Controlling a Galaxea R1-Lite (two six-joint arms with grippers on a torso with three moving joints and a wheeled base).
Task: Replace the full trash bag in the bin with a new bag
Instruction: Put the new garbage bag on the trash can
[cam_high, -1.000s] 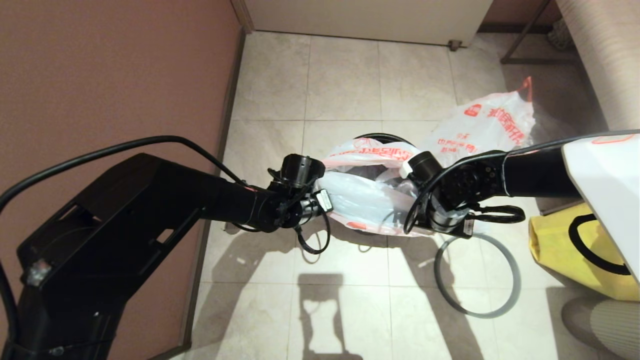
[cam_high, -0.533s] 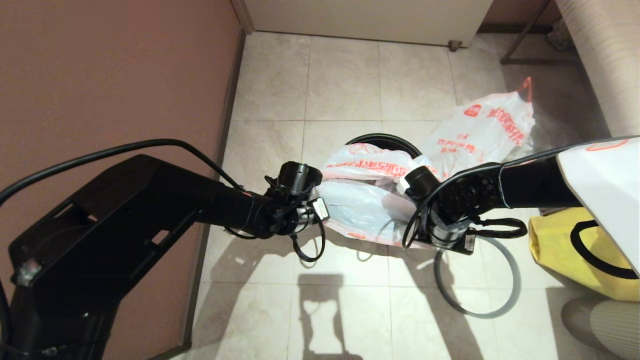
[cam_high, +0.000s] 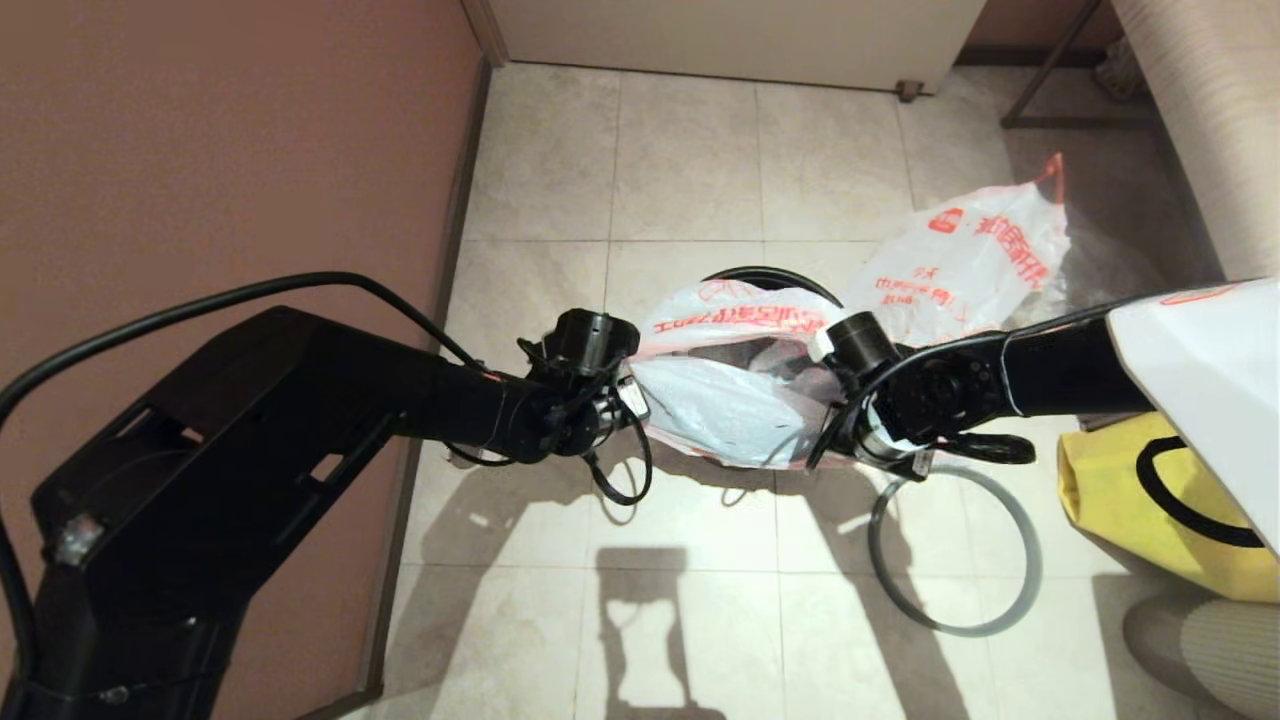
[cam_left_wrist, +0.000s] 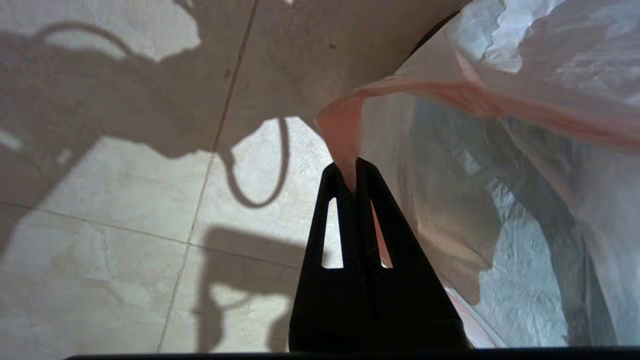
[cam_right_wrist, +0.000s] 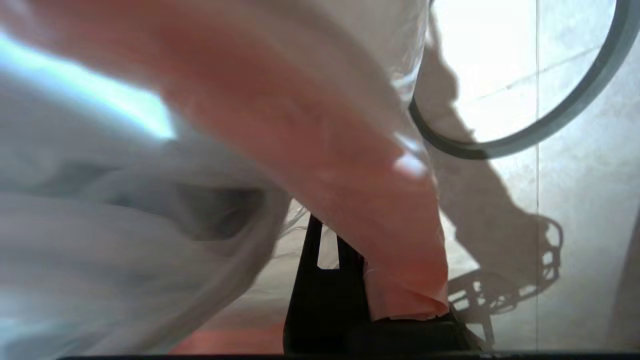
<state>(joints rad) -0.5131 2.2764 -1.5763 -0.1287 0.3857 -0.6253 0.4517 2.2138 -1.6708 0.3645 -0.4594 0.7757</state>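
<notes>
We are looking down at a floor (cam_high: 690, 160) of pale beige tiles with thin grout lines. Lying flat on it at the near right is a grey ring (cam_high: 955, 545), empty in the middle. Just right of the ring, a yellow bag (cam_high: 1130, 500) with a black handle is sitting on the tiles. Farther back on the right, a lumpy white printed bag (cam_high: 970, 260) is resting on the floor. Between these, in the middle, a black bin (cam_high: 765, 277) is standing, mostly hidden. Arm shadows are falling across the near tiles.

White red-printed new bag (cam_high: 735, 395), black bin (cam_high: 765, 276).
</notes>
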